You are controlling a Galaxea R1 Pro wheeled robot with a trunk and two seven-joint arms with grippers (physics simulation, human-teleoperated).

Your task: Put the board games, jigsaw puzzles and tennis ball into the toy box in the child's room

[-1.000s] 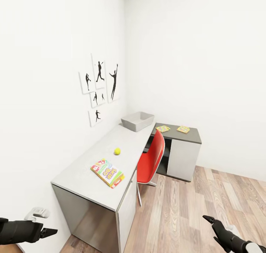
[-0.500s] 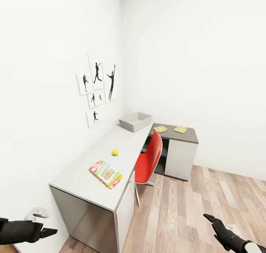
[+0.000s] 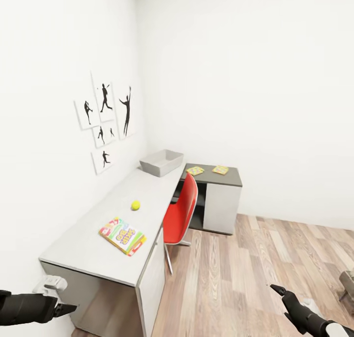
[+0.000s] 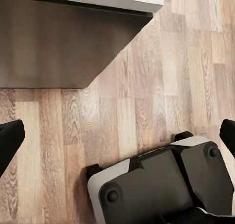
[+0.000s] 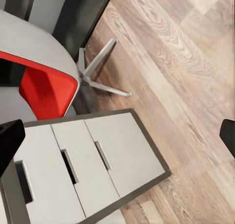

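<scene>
Both pincers [image 3: 64, 308] [image 3: 276, 291] apart, empty. Risk: base clips red plastic chair [image 3: 183, 214] approaching long grey table [image 3: 88, 248]; yellow-green tennis ball [image 3: 135, 205] rolls if jolted.

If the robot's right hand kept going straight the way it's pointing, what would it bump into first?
Probably the white drawers of the desk. The right wrist view looks along the open right hand, and the drawer fronts sit at its middle, with the red chair off to one side. Depth is hard to judge, so this is a guess.
</scene>
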